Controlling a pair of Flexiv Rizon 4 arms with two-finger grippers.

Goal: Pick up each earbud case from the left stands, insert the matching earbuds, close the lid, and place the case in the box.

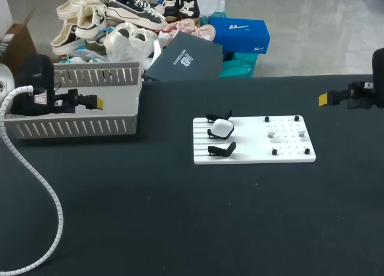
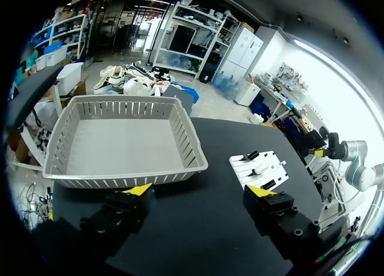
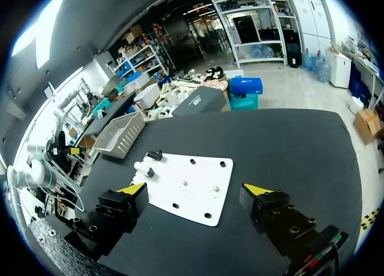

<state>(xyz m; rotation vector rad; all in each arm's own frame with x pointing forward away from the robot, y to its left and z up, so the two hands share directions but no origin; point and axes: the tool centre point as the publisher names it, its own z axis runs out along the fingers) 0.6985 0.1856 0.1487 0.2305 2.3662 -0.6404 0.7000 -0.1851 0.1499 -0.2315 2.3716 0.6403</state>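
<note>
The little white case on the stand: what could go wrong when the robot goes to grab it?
Two things, maybe. The white case has black stands close on both sides, so the left claw, which is wide open, might bump one and knock the case off the white board. And the earbuds look tiny, so they could slip out of a claw and roll away across the black table.

**Our count**

We count one grey basket (image 1: 78, 127) at the left edge of the table (image 1: 180, 228) and one white board (image 1: 252, 156) near its middle. On the board we count three black stands (image 1: 222, 149) along its left edge, one white earbud case (image 1: 221, 128), two small grey earbuds (image 1: 271, 133) and four black pegs (image 1: 267, 118).
</note>
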